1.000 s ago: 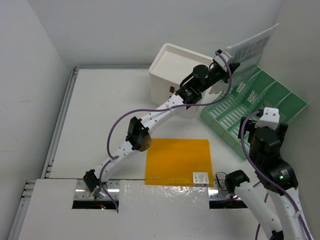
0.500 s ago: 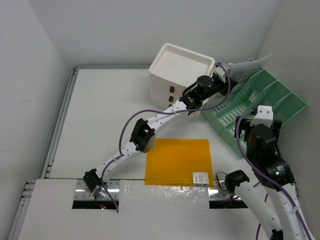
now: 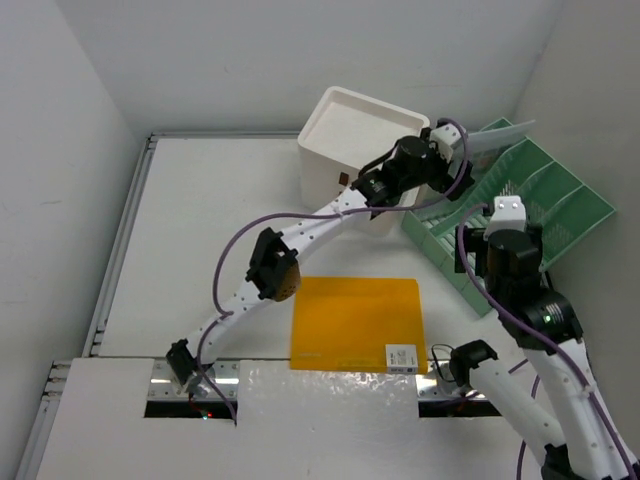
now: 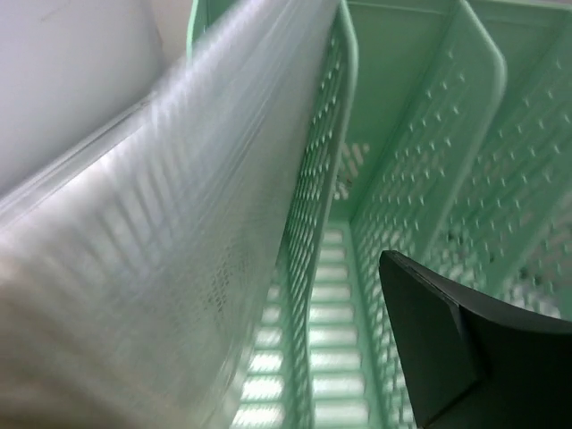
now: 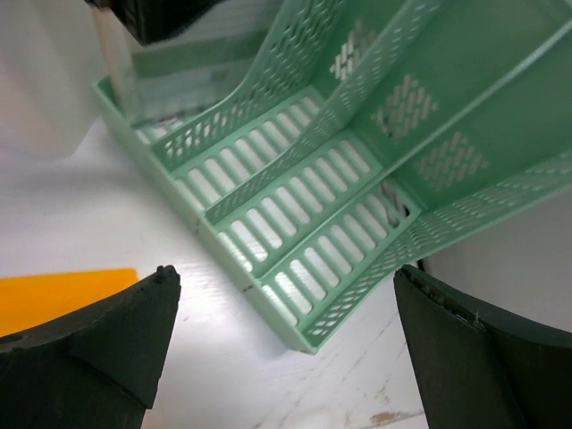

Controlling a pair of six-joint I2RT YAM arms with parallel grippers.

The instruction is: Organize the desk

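So the left gripper [image 3: 445, 140] is way over at the far right, reaching over the far left end of the green file rack [image 3: 560, 200]. Its jaws look spread wide. In its wrist cam the one dark finger [image 4: 456, 357] you can see sits off to the right, clear of the clear plastic sleeve [image 4: 179, 232], so it's not pinching it. The other finger is hidden. The sleeve stands in what looks like the rack's leftmost slot, with its top poking out above the rim.

The right gripper [image 5: 284, 273] is wide open too, with nothing between the fingers. It hangs over the rack's near corner.

The desk [image 3: 200, 220] lies underneath both grippers, and its big bare stretch runs off to the left of them. A white drawer box [image 3: 350, 140] sits just left of the rack on the far side. An orange folder [image 3: 357, 322] lies flat at the near edge, with a small white label [image 3: 401, 357] on its near right corner.
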